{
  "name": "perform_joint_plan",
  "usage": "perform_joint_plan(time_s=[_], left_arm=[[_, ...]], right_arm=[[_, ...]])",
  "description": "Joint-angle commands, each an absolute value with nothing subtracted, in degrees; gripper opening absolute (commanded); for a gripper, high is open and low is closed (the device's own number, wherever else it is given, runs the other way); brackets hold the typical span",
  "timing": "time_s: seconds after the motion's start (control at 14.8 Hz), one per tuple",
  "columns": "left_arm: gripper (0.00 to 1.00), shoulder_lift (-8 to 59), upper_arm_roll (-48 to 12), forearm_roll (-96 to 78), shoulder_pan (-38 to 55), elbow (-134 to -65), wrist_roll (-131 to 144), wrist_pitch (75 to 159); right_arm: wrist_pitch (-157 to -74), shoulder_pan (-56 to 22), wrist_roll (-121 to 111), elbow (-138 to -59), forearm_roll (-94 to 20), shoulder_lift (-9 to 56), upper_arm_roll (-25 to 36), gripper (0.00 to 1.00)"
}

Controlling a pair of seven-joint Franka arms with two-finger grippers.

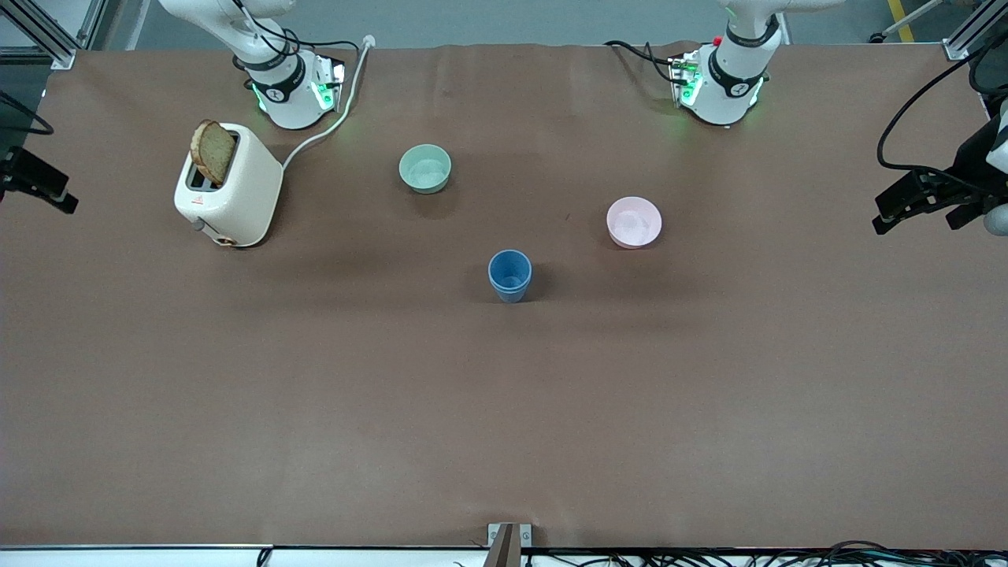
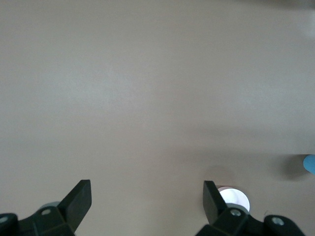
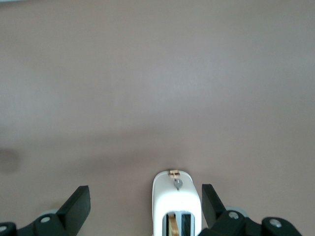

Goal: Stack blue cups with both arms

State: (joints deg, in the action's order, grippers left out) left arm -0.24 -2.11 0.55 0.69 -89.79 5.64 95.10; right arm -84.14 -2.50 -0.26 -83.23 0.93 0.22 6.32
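One blue cup shape (image 1: 509, 276) stands upright mid-table, nearer the front camera than both bowls. A rim-like line runs round its wall; I cannot tell whether a second cup is nested in it. No other blue cup shows. A blue sliver of the cup (image 2: 310, 163) shows at the edge of the left wrist view. My left gripper (image 2: 146, 199) is open and empty, high over bare table beside the pink bowl (image 2: 236, 198). My right gripper (image 3: 145, 201) is open and empty, high over the toaster (image 3: 176, 206). Both grippers show in the front view.
A pale green bowl (image 1: 425, 168) and a pink bowl (image 1: 634, 221) stand farther from the front camera than the cup. A white toaster (image 1: 228, 185) holding a bread slice (image 1: 213, 151) stands toward the right arm's end, its cord (image 1: 331, 126) running past the right arm's base (image 1: 287, 87).
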Motion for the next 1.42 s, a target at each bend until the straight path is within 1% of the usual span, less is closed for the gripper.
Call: perform_joint_plan(time_s=[0.0,0.2,0.88,1.35], left_arm=[[1.00,-0.6,-2.5,0.0,0.4,-89.0,5.8,93.9],[1.00,-0.6,-2.5,0.0,0.4,-89.0,5.8,93.9],[1.00,-0.5,-2.5,0.0,0.4,-89.0,5.5,93.9],[1.00,-0.5,-2.5,-0.1,0.3,-89.0,5.3,93.9]], right_arm=[[-81.2,-1.7,-3.6,-83.5,1.8,-0.5,5.4,1.00],[-81.8,-1.8,-4.2,-86.5,1.8,-2.6,5.3,1.00],[-86.0,-1.4,-4.2,-86.3,1.1,-1.6,5.3,1.00],[-86.4,-1.6,-4.1,-86.3,1.1,-1.2,5.3,1.00]])
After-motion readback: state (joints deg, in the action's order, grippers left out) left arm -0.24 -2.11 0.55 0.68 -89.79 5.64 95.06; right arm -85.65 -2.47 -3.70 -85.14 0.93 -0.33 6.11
